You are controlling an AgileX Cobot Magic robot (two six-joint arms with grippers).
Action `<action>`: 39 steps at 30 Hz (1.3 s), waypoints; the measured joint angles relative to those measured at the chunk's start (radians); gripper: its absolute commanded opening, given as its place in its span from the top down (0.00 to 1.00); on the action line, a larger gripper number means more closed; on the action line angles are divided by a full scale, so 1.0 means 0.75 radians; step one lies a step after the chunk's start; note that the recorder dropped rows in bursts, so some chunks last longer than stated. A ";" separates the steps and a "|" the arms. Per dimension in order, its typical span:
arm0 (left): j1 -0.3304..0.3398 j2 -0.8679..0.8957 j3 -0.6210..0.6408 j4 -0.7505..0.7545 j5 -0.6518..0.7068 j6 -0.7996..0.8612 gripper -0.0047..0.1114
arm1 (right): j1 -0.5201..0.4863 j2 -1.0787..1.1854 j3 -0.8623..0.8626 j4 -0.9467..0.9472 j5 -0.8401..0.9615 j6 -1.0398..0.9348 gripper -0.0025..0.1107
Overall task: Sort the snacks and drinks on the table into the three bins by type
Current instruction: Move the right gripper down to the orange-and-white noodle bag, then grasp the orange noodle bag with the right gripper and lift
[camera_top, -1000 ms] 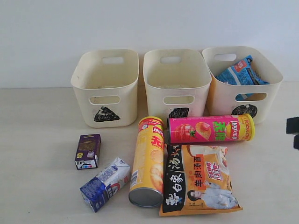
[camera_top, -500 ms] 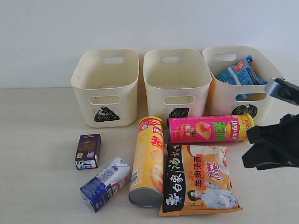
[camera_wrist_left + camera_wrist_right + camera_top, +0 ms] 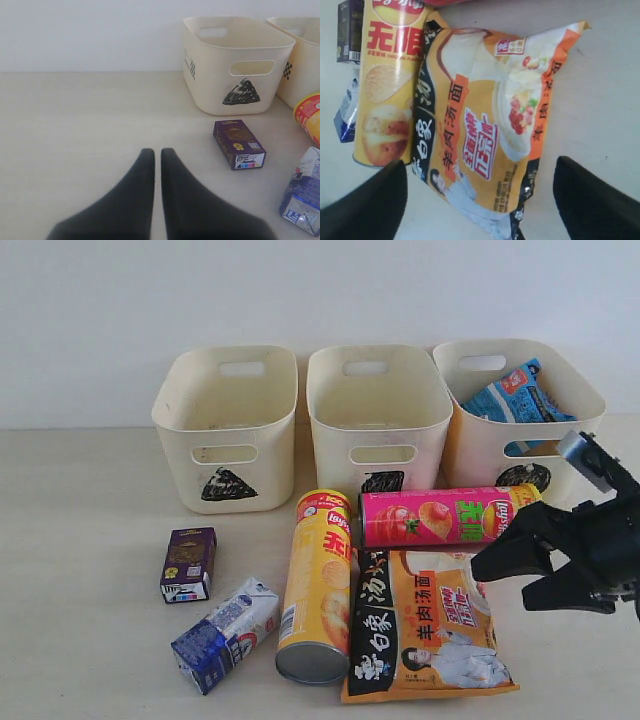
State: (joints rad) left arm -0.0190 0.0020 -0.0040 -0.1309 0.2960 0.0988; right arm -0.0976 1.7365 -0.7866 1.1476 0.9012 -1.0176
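Hovering above the right edge of the orange bag [image 3: 425, 635], the right gripper [image 3: 502, 585] has its jaws spread wide and holds nothing. The bag lies flat on the near side of the table [image 3: 90, 530], against the yellow can [image 3: 318, 585] and just in front of the pink can [image 3: 450, 517]. A clean pickup likely means straddling the bag's free edge, clear of both cans. Pinch enough film to lift it, then carry it to the far-right bin [image 3: 480, 455], where the blue bag [image 3: 515, 395] sits. The left gripper [image 3: 157, 165] is closed over bare table at the left.

yellow can [image 3: 318, 585] | pink can [image 3: 450, 517] | orange bag [image 3: 430, 630] | blue bag [image 3: 515, 395] | purple carton [image 3: 189, 563] | cream bins [image 3: 270, 480]
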 measured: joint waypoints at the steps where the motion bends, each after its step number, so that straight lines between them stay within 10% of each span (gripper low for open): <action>1: 0.000 0.000 0.000 0.000 0.000 0.000 0.93 | -0.006 0.020 0.000 0.018 0.003 -0.024 0.27; 34: 0.000 0.000 0.000 0.000 0.000 0.000 0.93 | 0.118 0.374 -0.086 0.300 0.049 -0.315 0.28; 39: 0.000 0.000 0.000 0.000 0.000 0.000 0.93 | 0.120 0.374 -0.086 0.288 0.032 -0.315 0.41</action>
State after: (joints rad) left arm -0.0190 0.0020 -0.0040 -0.1309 0.2960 0.0988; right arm -0.0075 2.0170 -0.8510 1.3639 0.9252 -1.2537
